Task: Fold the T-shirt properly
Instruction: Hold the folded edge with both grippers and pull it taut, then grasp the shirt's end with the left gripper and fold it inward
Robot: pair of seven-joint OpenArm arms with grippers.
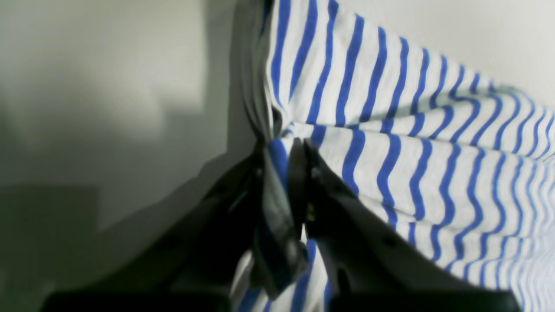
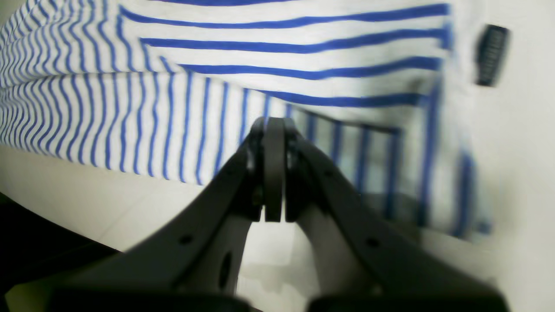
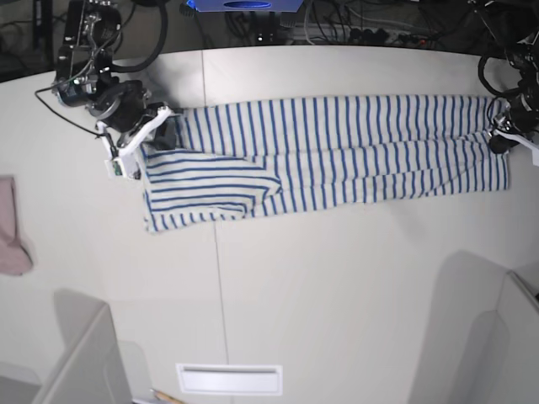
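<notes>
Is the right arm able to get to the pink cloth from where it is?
Probably yes. The pink cloth lies on the right gripper's side of the table with bare tabletop between them, but that gripper looks shut at the T-shirt's edge.

A T-shirt (image 3: 337,151) lies stretched across the far half of a table (image 3: 337,286). One gripper (image 3: 156,135) sits at its left end, another (image 3: 498,139) at its right. A cloth (image 3: 12,229) lies at the table's left edge.

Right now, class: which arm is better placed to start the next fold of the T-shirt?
Left. The left gripper already pinches the T-shirt edge; the right gripper is shut with no cloth visibly clamped.
</notes>
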